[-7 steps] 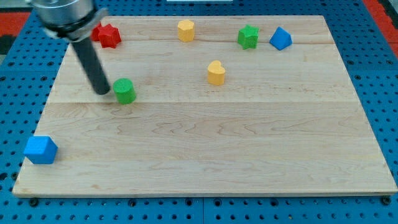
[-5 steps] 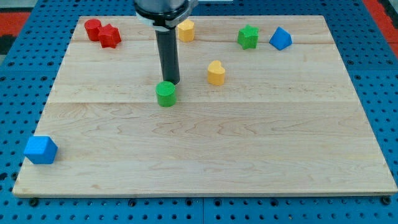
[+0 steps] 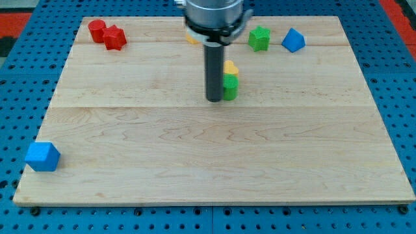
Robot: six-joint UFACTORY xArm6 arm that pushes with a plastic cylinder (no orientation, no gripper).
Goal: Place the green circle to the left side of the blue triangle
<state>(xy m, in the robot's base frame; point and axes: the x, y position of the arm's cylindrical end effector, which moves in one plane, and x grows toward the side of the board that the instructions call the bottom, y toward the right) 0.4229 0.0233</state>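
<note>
The green circle [image 3: 230, 87] stands near the board's middle, touching the yellow block [image 3: 231, 67] just above it. My tip [image 3: 214, 99] is right against the green circle's left side. The blue triangle [image 3: 293, 40] sits at the view's top right, with a green star [image 3: 259, 38] just to its left.
A red cylinder [image 3: 97, 29] and a red star [image 3: 115, 38] sit at the top left. A blue cube [image 3: 43, 156] sits at the bottom left of the wooden board [image 3: 208, 162]. A second yellow block is mostly hidden behind the arm [image 3: 214, 16].
My tip has swept to the right and pushed the green circle from the board's left part to beside the yellow block.
</note>
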